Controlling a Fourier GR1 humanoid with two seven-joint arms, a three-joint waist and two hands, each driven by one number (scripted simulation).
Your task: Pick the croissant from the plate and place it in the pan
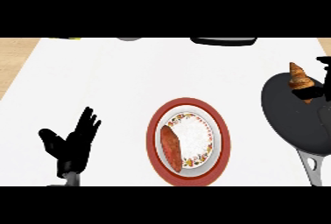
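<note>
The golden-brown croissant (298, 75) is over the far rim of the dark pan (287, 122) at the right side of the counter. My right hand (310, 92) comes in from the right edge and is curled round the croissant's lower end, hiding part of it. The red-rimmed patterned plate (218, 131) lies in the middle of the counter, and a long reddish-brown food item (171, 148) lies along its left side. My left hand (72, 142) rests open at the lower left, fingers up, well away from the plate.
The pan's grey handle (313, 167) points toward the lower right corner. A black object (223, 41) and a grey one (129, 39) sit at the counter's far edge. Wooden floor (13, 61) shows beyond the counter's left edge.
</note>
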